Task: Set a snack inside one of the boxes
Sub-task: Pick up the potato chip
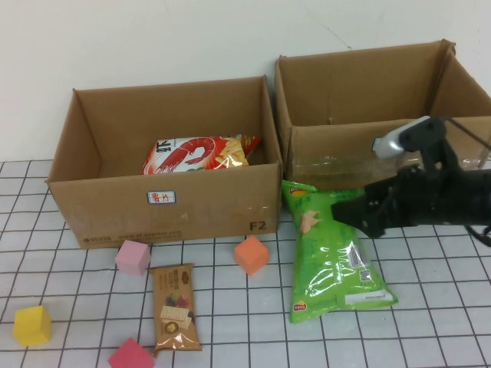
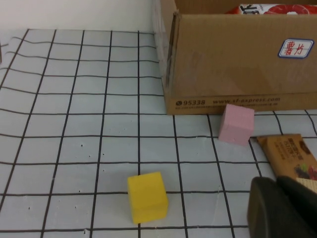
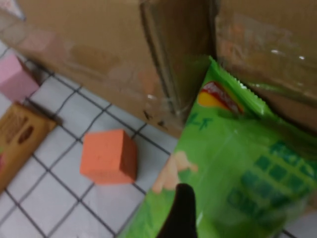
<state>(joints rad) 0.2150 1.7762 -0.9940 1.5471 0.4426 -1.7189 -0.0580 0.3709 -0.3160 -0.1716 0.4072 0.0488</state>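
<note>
A green chip bag (image 1: 331, 257) lies flat on the table in front of the gap between the two cardboard boxes. My right gripper (image 1: 359, 213) hovers low over the bag's upper half, open and empty. In the right wrist view one dark finger (image 3: 182, 208) shows over the green bag (image 3: 237, 163). The left box (image 1: 165, 201) holds a red shrimp-chip bag (image 1: 201, 154). The right box (image 1: 368, 157) looks empty. A brown snack bar (image 1: 175, 307) lies at the front left. My left gripper (image 2: 282, 198) is shut and empty, high over the table; it is outside the high view.
Foam blocks lie on the gridded table: pink (image 1: 133, 257), orange (image 1: 252, 254), yellow (image 1: 31, 325) and dark pink (image 1: 130, 356). The orange block (image 3: 108, 157) sits close to the green bag's left side. A white wall stands behind the boxes.
</note>
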